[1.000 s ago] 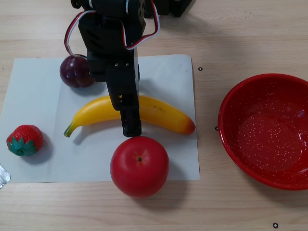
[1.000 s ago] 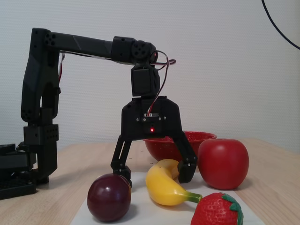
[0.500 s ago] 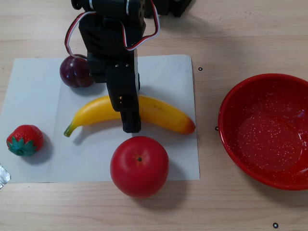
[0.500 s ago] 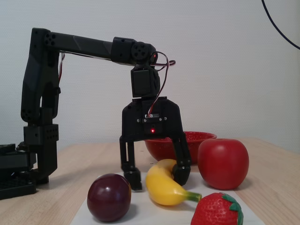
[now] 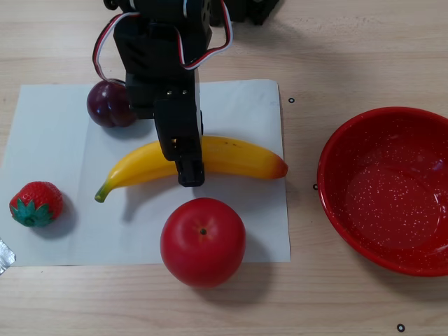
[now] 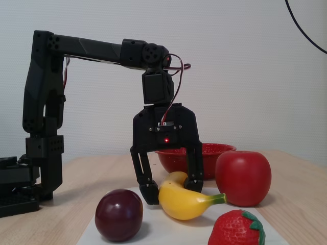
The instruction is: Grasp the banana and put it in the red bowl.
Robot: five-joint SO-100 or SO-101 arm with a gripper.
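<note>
The yellow banana (image 5: 231, 157) lies crosswise over the white sheet, and my gripper (image 5: 185, 162) is shut on its middle from above. In the fixed view the two black fingers of the gripper (image 6: 171, 190) pinch the banana (image 6: 184, 201), whose green stem tip is tilted up off the sheet. The red bowl (image 5: 392, 203) sits empty on the wooden table at the right of the other view. It shows behind the gripper as a red rim in the fixed view (image 6: 217, 150).
A red apple (image 5: 203, 241) sits just in front of the banana. A dark plum (image 5: 108, 103) is at the sheet's back left and a strawberry (image 5: 35, 203) at its left edge. The white sheet (image 5: 49, 126) covers the table's left half.
The fingers closed from wide open onto the banana. The banana has turned slightly and its stem end has lifted off the sheet.
</note>
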